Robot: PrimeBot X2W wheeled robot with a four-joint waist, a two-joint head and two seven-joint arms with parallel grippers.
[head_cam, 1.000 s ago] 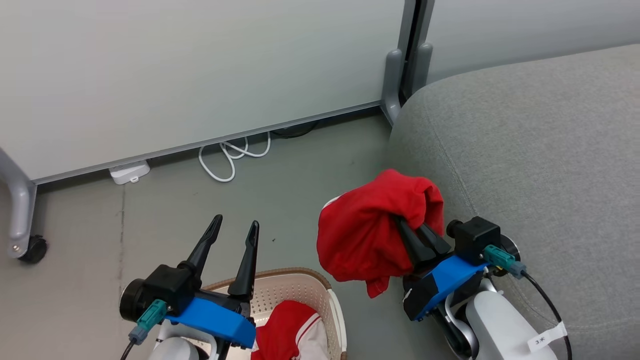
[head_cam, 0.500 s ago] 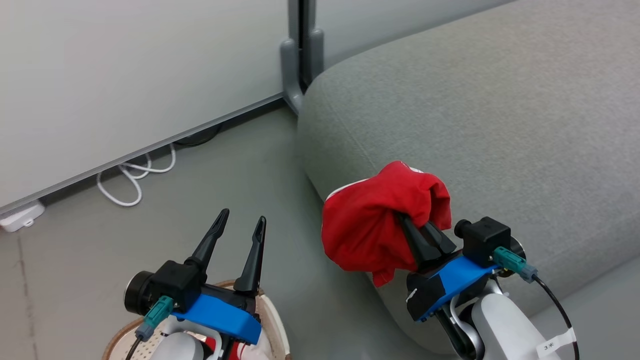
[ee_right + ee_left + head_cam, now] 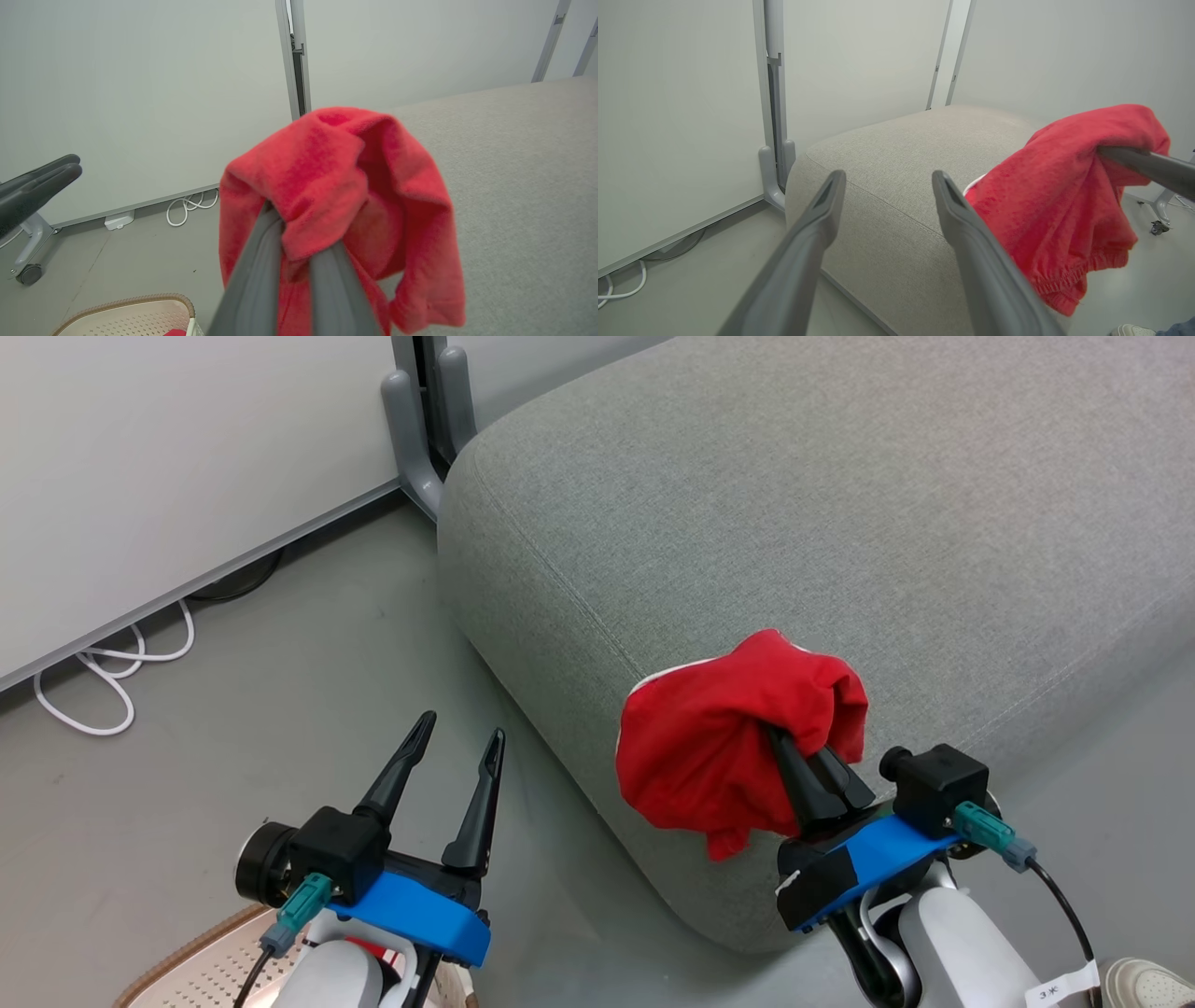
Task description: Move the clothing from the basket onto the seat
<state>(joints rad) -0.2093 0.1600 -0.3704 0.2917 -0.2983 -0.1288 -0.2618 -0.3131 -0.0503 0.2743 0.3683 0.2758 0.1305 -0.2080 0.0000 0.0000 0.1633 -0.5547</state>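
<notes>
My right gripper [image 3: 792, 751] is shut on a bunched red garment [image 3: 719, 747], part of the clothing, which hangs in the air over the front corner of the light grey seat [image 3: 840, 523]. The wrist view shows the cloth [image 3: 336, 186] draped over my right gripper [image 3: 299, 235], with the seat [image 3: 523, 186] beyond. My left gripper [image 3: 462, 728] stands open and empty above the floor, left of the seat. Between its fingers [image 3: 831, 196] I see the seat [image 3: 901, 158]. The basket [image 3: 177, 947] sits at the lower left; a red scrap [image 3: 175, 332] lies in the basket [image 3: 140, 298].
Pale wall panels with a grey post [image 3: 420, 420] stand behind the seat. A white cable [image 3: 103, 681] lies on the floor by the wall. A shoe [image 3: 1144, 980] shows at the lower right. A caster foot [image 3: 28, 274] stands at the far left.
The head camera has swung right: the seat fills more of the picture and the basket has slid to the lower left corner. Both grippers keep their states; the right still holds the garment.
</notes>
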